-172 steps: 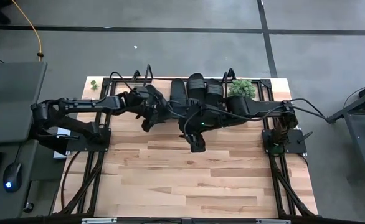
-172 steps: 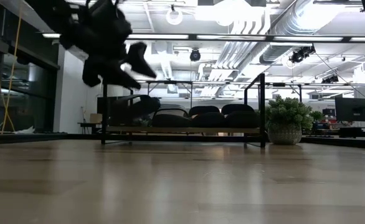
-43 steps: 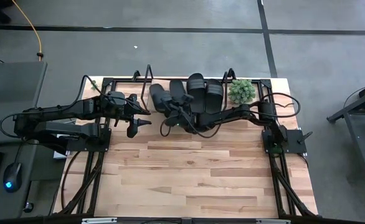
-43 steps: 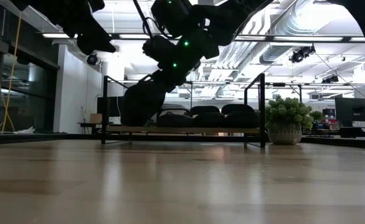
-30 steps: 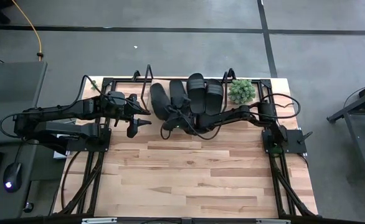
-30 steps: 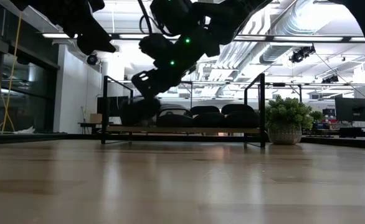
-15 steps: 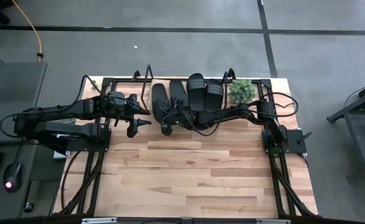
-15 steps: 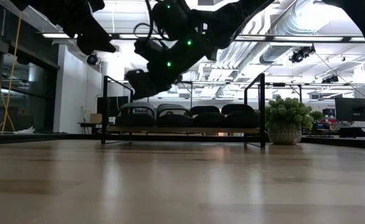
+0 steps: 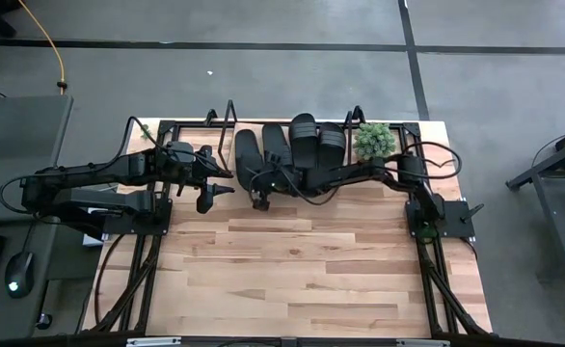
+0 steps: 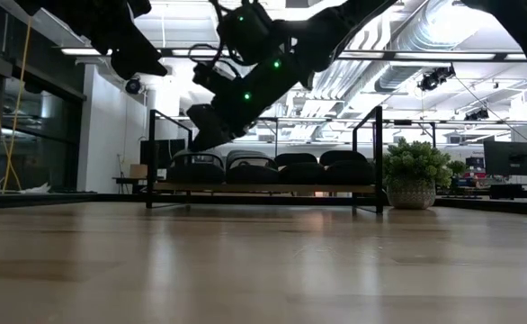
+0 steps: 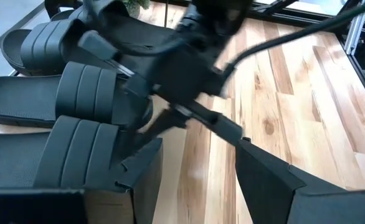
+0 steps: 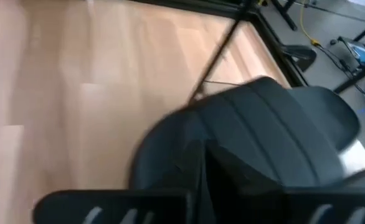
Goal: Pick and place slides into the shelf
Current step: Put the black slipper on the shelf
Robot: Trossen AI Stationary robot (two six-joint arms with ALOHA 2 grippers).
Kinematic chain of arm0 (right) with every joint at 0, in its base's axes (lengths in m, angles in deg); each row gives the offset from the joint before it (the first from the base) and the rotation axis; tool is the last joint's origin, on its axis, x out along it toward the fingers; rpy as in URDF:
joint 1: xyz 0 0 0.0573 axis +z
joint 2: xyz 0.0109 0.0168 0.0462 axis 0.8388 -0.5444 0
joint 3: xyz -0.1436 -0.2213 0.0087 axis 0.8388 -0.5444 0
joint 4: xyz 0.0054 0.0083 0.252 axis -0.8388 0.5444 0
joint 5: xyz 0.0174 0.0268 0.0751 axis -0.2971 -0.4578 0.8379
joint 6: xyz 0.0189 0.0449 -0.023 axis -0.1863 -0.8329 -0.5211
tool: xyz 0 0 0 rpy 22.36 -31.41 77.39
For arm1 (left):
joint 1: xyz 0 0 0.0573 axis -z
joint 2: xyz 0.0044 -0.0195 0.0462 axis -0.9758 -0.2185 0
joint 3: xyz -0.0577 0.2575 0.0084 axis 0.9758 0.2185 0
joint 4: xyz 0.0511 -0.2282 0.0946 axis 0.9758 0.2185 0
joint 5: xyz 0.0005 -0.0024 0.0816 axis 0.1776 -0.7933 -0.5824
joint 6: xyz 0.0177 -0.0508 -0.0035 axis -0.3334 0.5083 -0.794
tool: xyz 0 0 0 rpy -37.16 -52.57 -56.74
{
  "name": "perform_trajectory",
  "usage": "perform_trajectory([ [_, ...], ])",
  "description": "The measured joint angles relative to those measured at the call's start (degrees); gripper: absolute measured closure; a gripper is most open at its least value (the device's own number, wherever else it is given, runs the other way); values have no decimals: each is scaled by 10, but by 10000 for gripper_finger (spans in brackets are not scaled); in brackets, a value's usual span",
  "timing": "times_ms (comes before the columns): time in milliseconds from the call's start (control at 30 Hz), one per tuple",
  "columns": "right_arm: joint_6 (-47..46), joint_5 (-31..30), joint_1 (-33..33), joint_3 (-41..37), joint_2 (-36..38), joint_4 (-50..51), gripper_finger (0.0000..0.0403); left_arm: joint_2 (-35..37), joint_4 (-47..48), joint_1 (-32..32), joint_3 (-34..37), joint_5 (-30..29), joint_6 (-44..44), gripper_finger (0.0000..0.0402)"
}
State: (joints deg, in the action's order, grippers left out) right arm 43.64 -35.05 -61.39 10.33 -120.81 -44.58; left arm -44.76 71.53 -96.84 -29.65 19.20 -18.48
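Note:
Four black slides (image 9: 287, 146) lie side by side, soles down, on the board of the shelf (image 10: 263, 187) at the table's far edge. The leftmost slide (image 9: 247, 156) shows in the low view (image 10: 196, 167) and close up in the right wrist view (image 12: 263, 130). My right gripper (image 9: 259, 198) is closed just above that slide's near end (image 10: 202, 121), clear of it. My left gripper (image 9: 217, 188) is open and empty to the left of the shelf's slides, above the table (image 11: 198, 158).
A small potted plant (image 9: 374, 140) stands at the shelf's right end (image 10: 414, 175). Black metal frames of the arm mounts (image 9: 143, 207) flank the table. Bare wooden tabletop (image 9: 292, 270) stretches from the shelf to the near edge.
The leftmost slide, tilted under my right gripper a second ago, has come down flat on the left end of the shelf board. My right gripper has let go of it and now stands a little above its near end.

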Motion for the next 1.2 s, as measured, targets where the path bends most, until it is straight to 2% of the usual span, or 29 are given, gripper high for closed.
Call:
perform_trajectory([
  [267,-15,19,-28,0,0,4,402,0,0,0,0,0,0,218],
  [467,-10,-3,-36,0,0,-5,403,0,0,0,0,0,0,218],
  [800,-13,-5,-47,0,0,-15,403,0,0,0,0,-10,1,218],
  [967,-13,27,-47,0,0,-15,403,0,0,0,0,-11,1,218],
  [1200,-17,114,-41,0,-1,-36,403,0,0,0,0,-11,0,218],
])
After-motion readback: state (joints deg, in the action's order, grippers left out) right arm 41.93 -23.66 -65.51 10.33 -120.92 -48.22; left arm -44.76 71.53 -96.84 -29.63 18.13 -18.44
